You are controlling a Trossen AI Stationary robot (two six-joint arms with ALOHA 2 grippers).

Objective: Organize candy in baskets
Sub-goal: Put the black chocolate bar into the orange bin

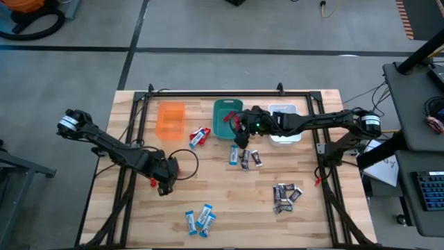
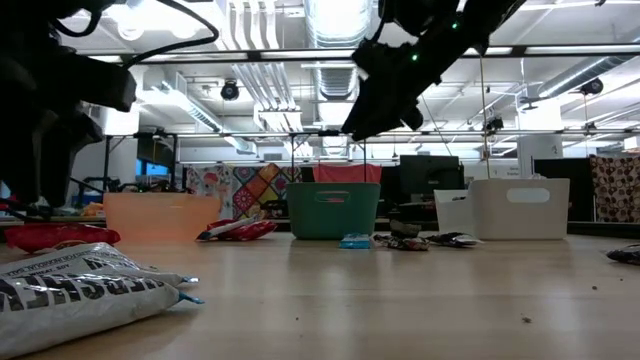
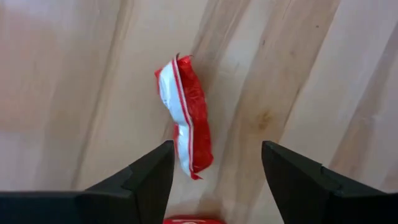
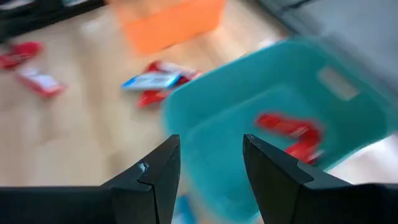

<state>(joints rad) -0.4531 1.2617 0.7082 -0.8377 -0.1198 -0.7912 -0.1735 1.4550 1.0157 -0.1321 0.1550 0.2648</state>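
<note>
Three baskets stand in a row at the far side: orange, teal and whitish. My left gripper hangs open, pointing down, just above a red candy bar that lies flat on the wood at the near left. My right gripper is open with nothing between its fingers, slanting down over the teal basket. A red candy lies inside that basket. More candy lies loose on the table: red and blue, mixed, dark silver and blue.
A second red wrapper shows under my left gripper. Red candies lie to the right of the orange basket. A black frame rims the table. Bare wood lies between the piles.
</note>
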